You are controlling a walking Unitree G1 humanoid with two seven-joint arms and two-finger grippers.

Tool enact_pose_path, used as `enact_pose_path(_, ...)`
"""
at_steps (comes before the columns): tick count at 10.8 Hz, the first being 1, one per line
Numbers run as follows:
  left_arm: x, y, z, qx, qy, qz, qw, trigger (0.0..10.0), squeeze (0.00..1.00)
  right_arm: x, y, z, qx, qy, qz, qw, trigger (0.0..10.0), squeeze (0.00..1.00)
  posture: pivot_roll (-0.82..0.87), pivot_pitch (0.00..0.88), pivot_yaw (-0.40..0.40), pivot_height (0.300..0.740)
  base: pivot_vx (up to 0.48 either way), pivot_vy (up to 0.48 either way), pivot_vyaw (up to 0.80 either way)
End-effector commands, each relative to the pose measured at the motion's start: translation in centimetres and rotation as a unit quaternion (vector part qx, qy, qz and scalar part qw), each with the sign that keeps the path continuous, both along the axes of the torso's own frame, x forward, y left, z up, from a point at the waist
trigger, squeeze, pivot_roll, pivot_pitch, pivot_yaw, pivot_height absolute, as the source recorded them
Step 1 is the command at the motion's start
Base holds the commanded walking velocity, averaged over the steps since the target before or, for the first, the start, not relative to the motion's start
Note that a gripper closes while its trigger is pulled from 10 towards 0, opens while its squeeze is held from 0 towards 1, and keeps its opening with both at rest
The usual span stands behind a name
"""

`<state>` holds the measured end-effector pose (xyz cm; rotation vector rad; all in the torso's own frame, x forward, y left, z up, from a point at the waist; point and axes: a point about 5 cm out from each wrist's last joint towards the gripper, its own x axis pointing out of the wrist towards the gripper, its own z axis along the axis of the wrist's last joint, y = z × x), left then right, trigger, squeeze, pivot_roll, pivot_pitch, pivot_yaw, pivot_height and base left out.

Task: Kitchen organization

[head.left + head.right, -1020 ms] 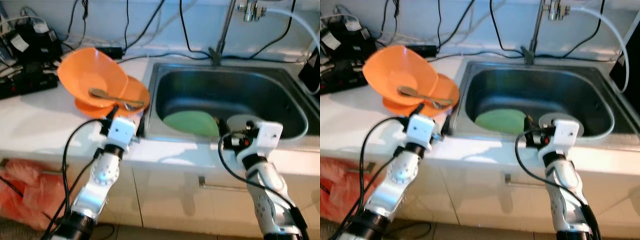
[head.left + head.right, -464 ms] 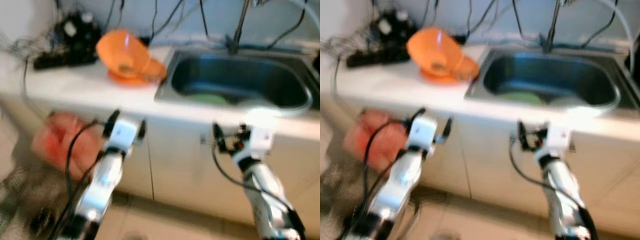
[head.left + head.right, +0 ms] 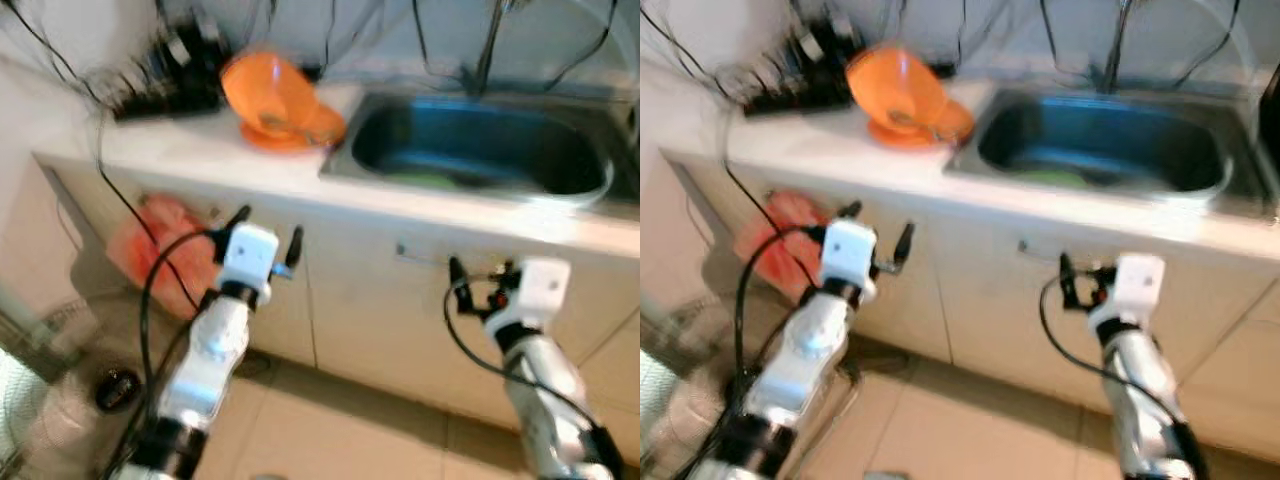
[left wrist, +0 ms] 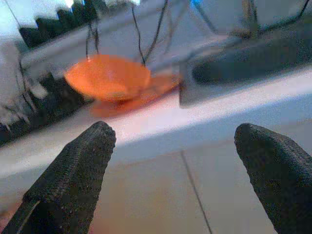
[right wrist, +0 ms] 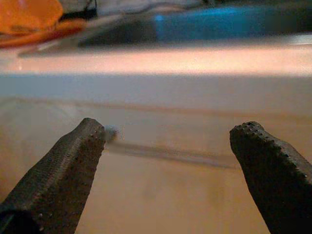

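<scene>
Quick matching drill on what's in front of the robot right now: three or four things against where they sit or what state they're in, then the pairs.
1. orange plastic bowl
2. green plate
3. red plastic bag
4. left gripper

A. in the steel sink
B. open, before the cabinet doors
C. on the white counter, left of the sink
D. below the counter, against the cabinet front

Pairs: 1-C, 2-A, 3-D, 4-B

Open floor below both arms; cabinet fronts and counter edge ahead.

Head stereo pair looking down from back off white counter; wrist views low, facing cabinet fronts; all sharing orange plastic bowl.
</scene>
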<state>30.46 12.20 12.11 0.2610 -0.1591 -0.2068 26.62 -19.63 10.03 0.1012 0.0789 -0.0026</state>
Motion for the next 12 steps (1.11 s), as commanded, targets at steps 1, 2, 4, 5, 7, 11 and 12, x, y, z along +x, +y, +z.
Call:
enact_pose_path(1, -0.1, 0.7, -1.2, 0.003, 0.026, 0.007, 1.0, 10.0, 0.0, 0.1, 0.2, -0.3, -0.006, 0.004, 0.008, 1.0, 10.0, 1.0, 0.09, 0.0, 0.04, 0.74, 0.0, 0.0, 0.0)
enact_pose_path(2, -0.2, 0.8, -1.8, 0.001, 0.037, 0.01, 0.999, 10.0, 0.0, 0.0, 0.0, -0.7, -0.008, 0.011, 0.006, 1.0, 10.0, 1.0, 0.09, 0.0, 0.038, 0.74, 0.0, 0.0, 0.0)
enact_pose_path(4, -0.2, 1.0, -3.7, 0.007, 0.074, 0.011, 0.997, 10.0, 0.0, 0.1, -0.6, -2.1, -0.007, 0.033, -0.002, 0.999, 10.0, 1.0, 0.09, 0.0, 0.034, 0.74, 0.0, 0.0, 0.0)
enact_pose_path(5, -0.3, 1.4, -5.4, 0.003, 0.113, 0.017, 0.993, 10.0, 0.0, 0.1, -0.5, -3.3, -0.003, 0.054, 0.002, 0.999, 10.0, 1.0, 0.1, 0.0, 0.034, 0.74, 0.0, 0.0, 0.0)
enact_pose_path(7, -0.5, 2.4, -8.1, -0.007, 0.179, 0.038, 0.983, 10.0, 0.0, 0.2, -0.5, -5.5, -0.007, 0.089, 0.004, 0.996, 10.0, 1.0, 0.1, 0.0, 0.034, 0.74, 0.0, 0.0, 0.0)
enact_pose_path(11, -1.2, 3.6, -11.5, 0.005, 0.268, 0.052, 0.962, 10.0, 0.0, -0.1, -0.2, -9.3, -0.012, 0.155, 0.019, 0.988, 10.0, 1.0, 0.09, 0.0, 0.035, 0.74, 0.0, 0.0, 0.0)
enact_pose_path(12, -1.8, 4.0, -12.5, -0.001, 0.297, 0.064, 0.953, 10.0, 0.0, -0.2, 0.2, -10.2, -0.014, 0.173, 0.023, 0.985, 10.0, 1.0, 0.09, 0.0, 0.034, 0.74, 0.0, 0.0, -0.64)
